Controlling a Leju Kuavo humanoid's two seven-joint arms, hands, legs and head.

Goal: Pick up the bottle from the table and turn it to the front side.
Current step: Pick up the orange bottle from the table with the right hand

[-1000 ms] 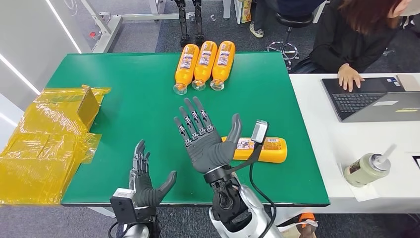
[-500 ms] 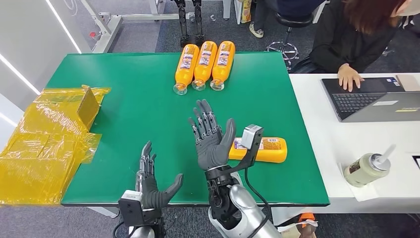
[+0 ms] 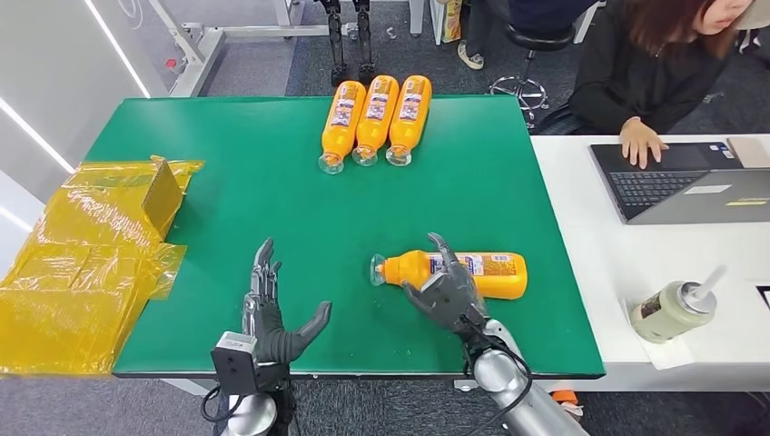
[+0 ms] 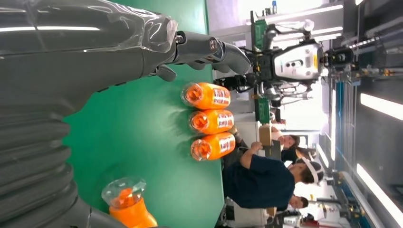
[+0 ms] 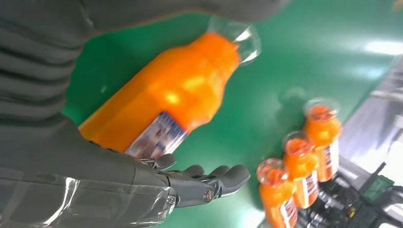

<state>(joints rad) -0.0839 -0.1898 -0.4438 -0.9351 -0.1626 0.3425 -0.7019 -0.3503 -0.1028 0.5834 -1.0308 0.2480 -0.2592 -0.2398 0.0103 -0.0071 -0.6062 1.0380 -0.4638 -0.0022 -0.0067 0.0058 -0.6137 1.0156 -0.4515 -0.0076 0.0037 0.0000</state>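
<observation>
The bottle (image 3: 451, 271) is seen lying on its side on the green table (image 3: 227, 218), in the lower right of the head view, with its clear cap end pointing toward the left of the frame. The right hand (image 3: 442, 292) is placed at the bottle's near side, about its middle, with fingers spread and curved around the body; whether a firm grip is made cannot be told. In the right wrist view the bottle (image 5: 166, 102) is framed between thumb and fingers (image 5: 209, 180). The left hand (image 3: 271, 318) is held open at the lower left of centre, fingers apart, well apart from the bottle. Three more bottles (image 3: 374, 118) are laid side by side at the top centre.
</observation>
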